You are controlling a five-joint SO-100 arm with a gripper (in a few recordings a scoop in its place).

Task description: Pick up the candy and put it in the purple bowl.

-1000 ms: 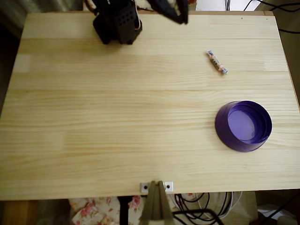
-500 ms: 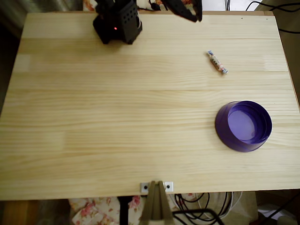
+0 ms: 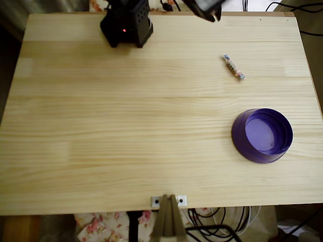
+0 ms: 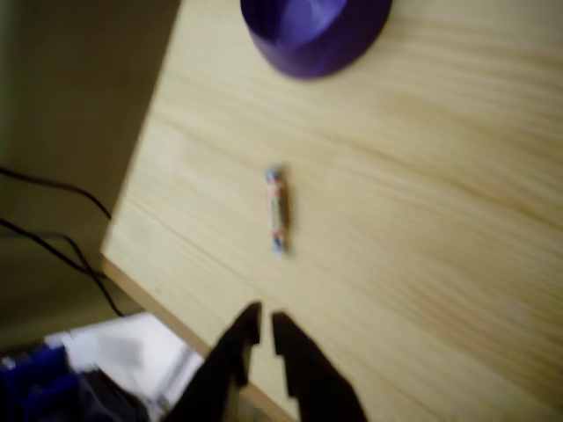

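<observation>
The candy (image 3: 233,66) is a small wrapped stick lying flat on the wooden table (image 3: 126,126), right of centre toward the far edge. The purple bowl (image 3: 262,135) stands upright nearer the front right, a short way from the candy, with nothing inside. My gripper (image 3: 208,10) hangs over the table's far edge, up and left of the candy and apart from it. From the wrist view the black fingertips (image 4: 251,321) stand almost together with nothing between them, the candy (image 4: 277,208) lies just ahead and the bowl (image 4: 315,26) sits beyond it.
The arm's black base (image 3: 126,22) sits at the far edge, left of the gripper. A metal bracket (image 3: 169,200) is clamped on the front edge. Cables (image 3: 303,7) hang off the table's far right corner. Wide bare wood spreads left of the bowl.
The gripper has swung to the right along the far edge, closer to the candy's side. Candy and bowl have stayed put.
</observation>
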